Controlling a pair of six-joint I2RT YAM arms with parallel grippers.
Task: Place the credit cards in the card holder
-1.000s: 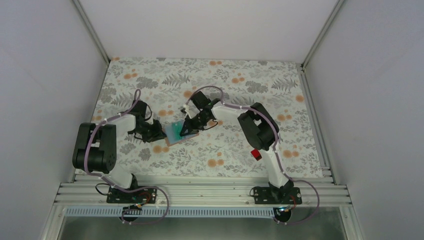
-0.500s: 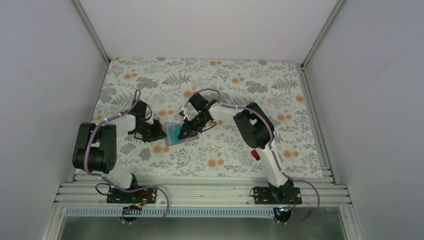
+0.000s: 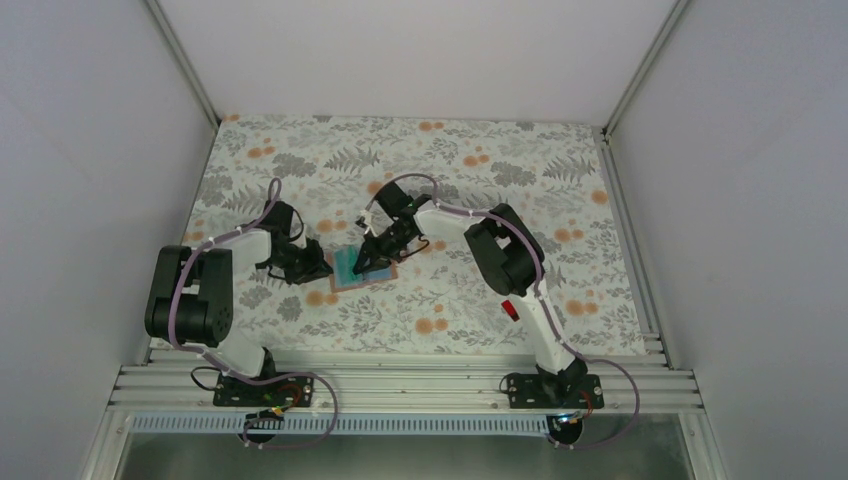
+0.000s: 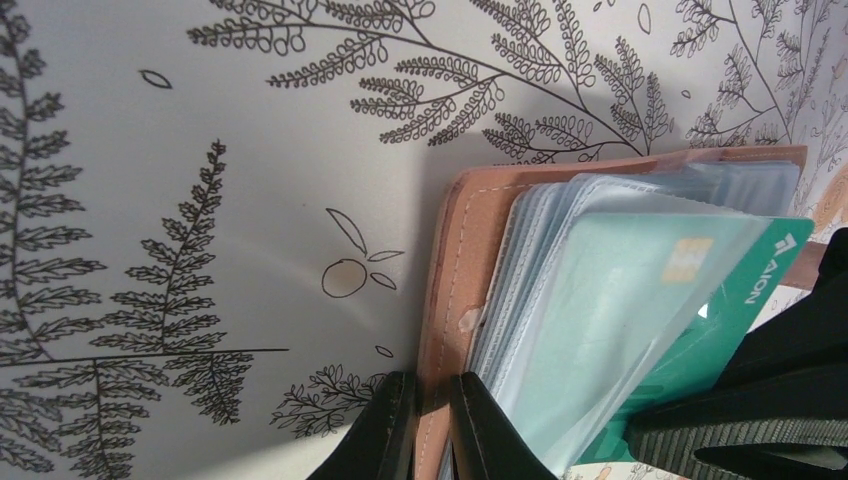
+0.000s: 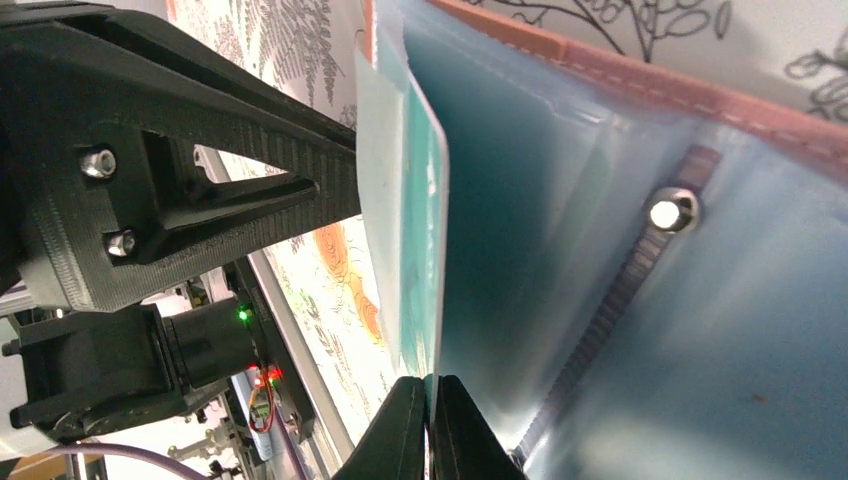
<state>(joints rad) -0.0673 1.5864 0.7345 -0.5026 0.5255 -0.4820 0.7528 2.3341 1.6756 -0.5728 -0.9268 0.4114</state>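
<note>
The tan-brown card holder [image 4: 445, 260] lies open on the patterned table, its clear sleeves fanned out. My left gripper [image 4: 437, 425] is shut on the edge of its leather cover. It also shows in the top view [image 3: 322, 268]. A teal-green credit card [image 4: 720, 300] sits partly inside a clear sleeve. My right gripper [image 5: 430, 420] is shut on that card's edge [image 5: 432, 230] and holds it on edge against the sleeves. In the top view the right gripper [image 3: 368, 258] sits over the holder [image 3: 350, 270]. The other cards are not clearly in view.
The floral table cover [image 3: 420, 160] stretches behind and to both sides of the holder. A small red item [image 3: 511, 309] shows by the right arm's lower link. The left gripper's black body [image 5: 190, 170] stands close to the left of the card. White walls enclose the table.
My right gripper has moved a little to the left with the teal card, and less of the card shows outside the holder. The left gripper has stayed put.
</note>
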